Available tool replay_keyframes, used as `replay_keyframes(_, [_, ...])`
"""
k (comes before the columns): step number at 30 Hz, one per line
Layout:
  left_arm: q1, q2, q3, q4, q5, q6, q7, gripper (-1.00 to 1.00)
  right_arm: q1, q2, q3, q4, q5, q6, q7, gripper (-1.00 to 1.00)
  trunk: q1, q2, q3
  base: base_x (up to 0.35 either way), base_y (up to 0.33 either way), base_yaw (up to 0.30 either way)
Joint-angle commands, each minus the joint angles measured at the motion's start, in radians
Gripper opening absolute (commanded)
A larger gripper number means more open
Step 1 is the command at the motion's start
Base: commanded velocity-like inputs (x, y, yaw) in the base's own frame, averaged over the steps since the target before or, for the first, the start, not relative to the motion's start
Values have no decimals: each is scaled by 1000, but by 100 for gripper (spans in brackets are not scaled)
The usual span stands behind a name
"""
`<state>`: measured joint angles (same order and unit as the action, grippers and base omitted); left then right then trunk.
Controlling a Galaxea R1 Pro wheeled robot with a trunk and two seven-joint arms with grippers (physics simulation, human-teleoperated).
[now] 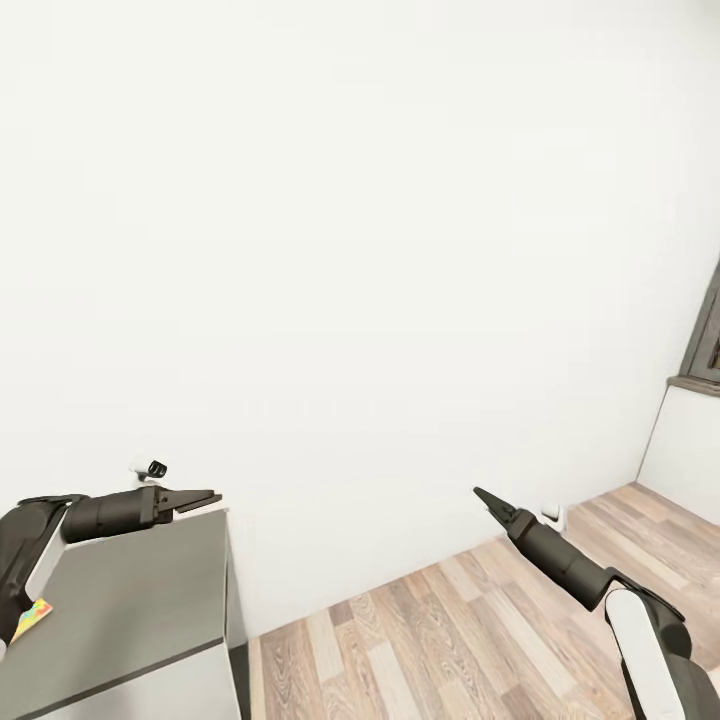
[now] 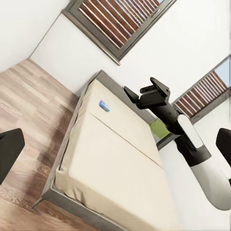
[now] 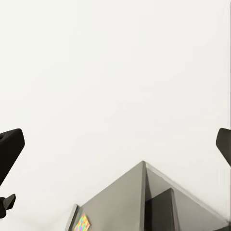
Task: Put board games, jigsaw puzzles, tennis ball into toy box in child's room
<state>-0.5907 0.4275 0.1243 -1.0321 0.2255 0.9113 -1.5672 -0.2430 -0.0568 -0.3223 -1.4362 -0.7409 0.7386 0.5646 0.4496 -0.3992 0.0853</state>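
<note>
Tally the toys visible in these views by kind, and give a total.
Jigsaw puzzles: 1, a jigsaw puzzle lying on the table
Board games: 1, a small blue board game lying on the bed
Total: 2
A green patch beyond the bed is too hidden to count.

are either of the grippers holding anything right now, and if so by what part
Nothing is held. The left gripper and the right gripper both hang in the air with their fingers apart and nothing between them.
</note>
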Motion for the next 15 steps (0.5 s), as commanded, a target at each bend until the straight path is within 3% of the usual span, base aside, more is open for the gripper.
replay_keyframes(1, [0,0,0,0,0,11,-4,100,-1,0,-1,0,-3,7,1,100,0,-1,0,0,0,-279])
replay_keyframes(15, [0,0,-1,0,0,11,-4,100,-1,0,-1,1,-3,7,-2,100,0,-1,0,0,0,-279])
